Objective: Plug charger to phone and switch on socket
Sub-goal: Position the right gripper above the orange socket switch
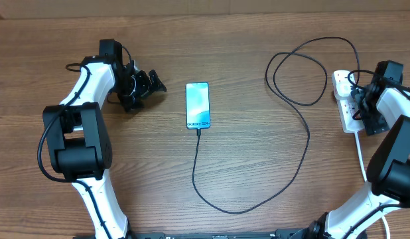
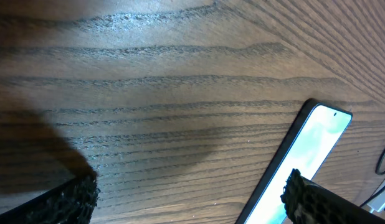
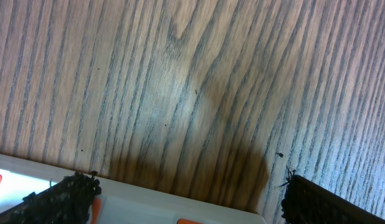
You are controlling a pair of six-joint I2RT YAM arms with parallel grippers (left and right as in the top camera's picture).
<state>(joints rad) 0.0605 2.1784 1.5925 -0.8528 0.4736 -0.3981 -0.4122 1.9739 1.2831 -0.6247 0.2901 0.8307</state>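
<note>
The phone [image 1: 198,105] lies flat mid-table with its blue screen lit. The black charger cable [image 1: 299,149] runs from its near end, loops round the front and up to the white socket strip [image 1: 348,106] at the right edge. My left gripper [image 1: 150,84] is open and empty, left of the phone; its wrist view shows the phone's edge [image 2: 311,140] by the right finger. My right gripper [image 1: 357,99] is open over the socket strip; its wrist view shows the strip's white top with orange-red switches [image 3: 155,205] between the fingers [image 3: 189,199].
The strip's thick white cord [image 1: 361,156] trails toward the front right. The cable's upper loop [image 1: 304,66] lies on the wood between the phone and the strip.
</note>
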